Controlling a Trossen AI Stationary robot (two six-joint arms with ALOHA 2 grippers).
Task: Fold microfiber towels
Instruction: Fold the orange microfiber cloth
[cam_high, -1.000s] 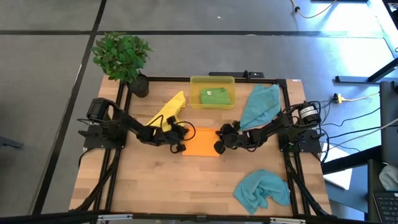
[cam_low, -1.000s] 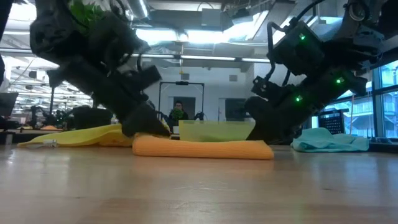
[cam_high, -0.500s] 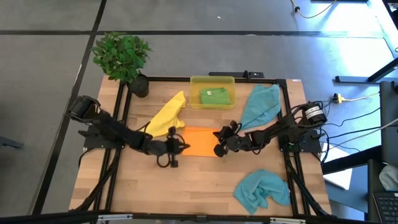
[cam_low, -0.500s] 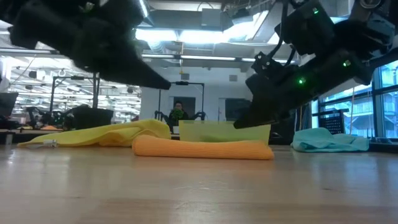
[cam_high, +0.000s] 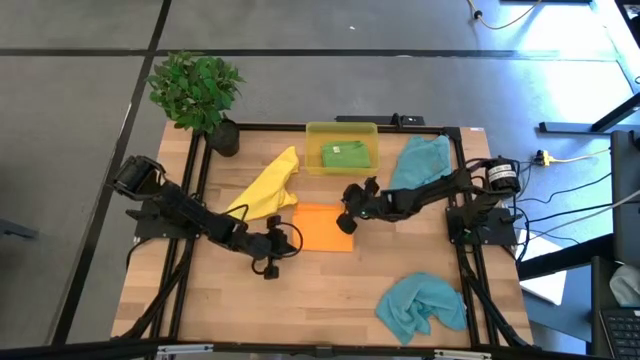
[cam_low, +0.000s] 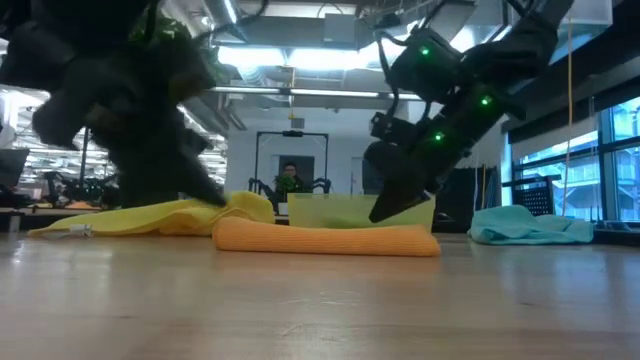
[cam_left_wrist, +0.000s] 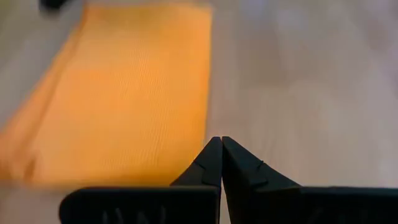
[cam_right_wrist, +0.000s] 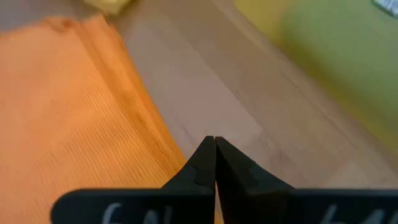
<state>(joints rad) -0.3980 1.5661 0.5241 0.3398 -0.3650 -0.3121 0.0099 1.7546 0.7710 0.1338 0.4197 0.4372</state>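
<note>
A folded orange towel (cam_high: 325, 228) lies flat in the middle of the table. My left gripper (cam_left_wrist: 221, 140) is shut and hovers just off the towel's left edge, slanting down over bare wood (cam_high: 288, 239). My right gripper (cam_right_wrist: 214, 140) is shut and hangs above the towel's far right corner (cam_high: 349, 224), clear of the cloth in the low view (cam_low: 380, 214). A yellow towel (cam_high: 270, 185) lies spread at the far left of the orange one. A green towel (cam_high: 345, 155) sits in the yellow bin (cam_high: 341, 130).
A teal towel (cam_high: 420, 165) lies at the far right and another, crumpled, (cam_high: 420, 305) at the near right. A potted plant (cam_high: 196, 90) stands at the far left corner. Bare wood shows along the near edge (cam_high: 250, 310).
Both grippers have come up off the ends of the orange towel. My left gripper swung toward the near edge and tipped flatter. My right gripper rose and went toward the far edge. The orange towel has stayed folded in place.
</note>
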